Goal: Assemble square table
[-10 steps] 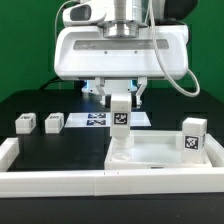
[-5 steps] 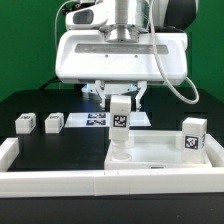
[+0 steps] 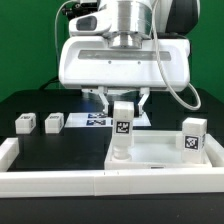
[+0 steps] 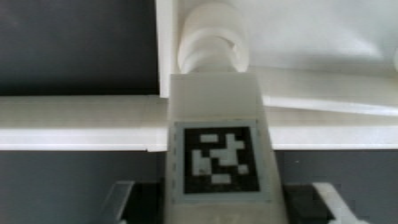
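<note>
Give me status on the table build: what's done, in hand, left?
Done: one leg appears to stand upright at the tabletop's corner on the exterior view's right. In hand: the gripper holds a second leg upright over the near corner; whether it is seated is unclear. Left: two legs lie loose on the table.

Exterior view: low and close, facing the arm head-on across the black table (image 3: 60, 145), with the white border rail (image 3: 60, 181) along the lower edge of the frame.
Exterior framing: the arm's white body fills the upper centre; the tabletop (image 3: 165, 152) sits lower right, two small leg blocks (image 3: 24, 123) at mid left.
Wrist view: looks down along the gripper (image 4: 219, 190) at very close range.
Wrist framing: the tagged leg (image 4: 217, 140) fills the centre, slightly blurred.
Shared: that leg (image 3: 122, 124) and the tabletop rim (image 4: 80, 108).
</note>
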Robot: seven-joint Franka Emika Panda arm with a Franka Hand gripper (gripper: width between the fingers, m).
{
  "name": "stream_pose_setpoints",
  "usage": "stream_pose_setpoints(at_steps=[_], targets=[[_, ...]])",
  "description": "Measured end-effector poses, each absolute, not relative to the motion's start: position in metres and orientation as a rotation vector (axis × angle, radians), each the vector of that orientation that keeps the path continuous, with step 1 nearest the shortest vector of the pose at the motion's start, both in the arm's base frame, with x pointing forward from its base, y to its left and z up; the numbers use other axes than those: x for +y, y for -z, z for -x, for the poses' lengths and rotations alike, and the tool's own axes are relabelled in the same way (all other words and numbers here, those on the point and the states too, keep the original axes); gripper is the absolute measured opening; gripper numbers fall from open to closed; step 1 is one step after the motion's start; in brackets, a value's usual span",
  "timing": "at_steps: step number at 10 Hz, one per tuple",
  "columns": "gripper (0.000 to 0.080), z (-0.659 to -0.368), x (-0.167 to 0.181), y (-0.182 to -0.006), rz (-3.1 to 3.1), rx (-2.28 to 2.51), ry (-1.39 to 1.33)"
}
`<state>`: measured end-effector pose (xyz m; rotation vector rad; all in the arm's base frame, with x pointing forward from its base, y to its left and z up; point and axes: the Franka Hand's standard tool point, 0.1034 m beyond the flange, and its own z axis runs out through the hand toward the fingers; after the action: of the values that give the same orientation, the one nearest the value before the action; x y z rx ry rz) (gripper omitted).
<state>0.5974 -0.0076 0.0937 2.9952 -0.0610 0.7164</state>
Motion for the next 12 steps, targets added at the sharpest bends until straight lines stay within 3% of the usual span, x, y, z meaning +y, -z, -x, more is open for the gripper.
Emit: stream_pose_setpoints(at_steps=[12], targets=[[0.0290, -0.594, -0.001, -0.082, -2.922, -0.034, -0.860]])
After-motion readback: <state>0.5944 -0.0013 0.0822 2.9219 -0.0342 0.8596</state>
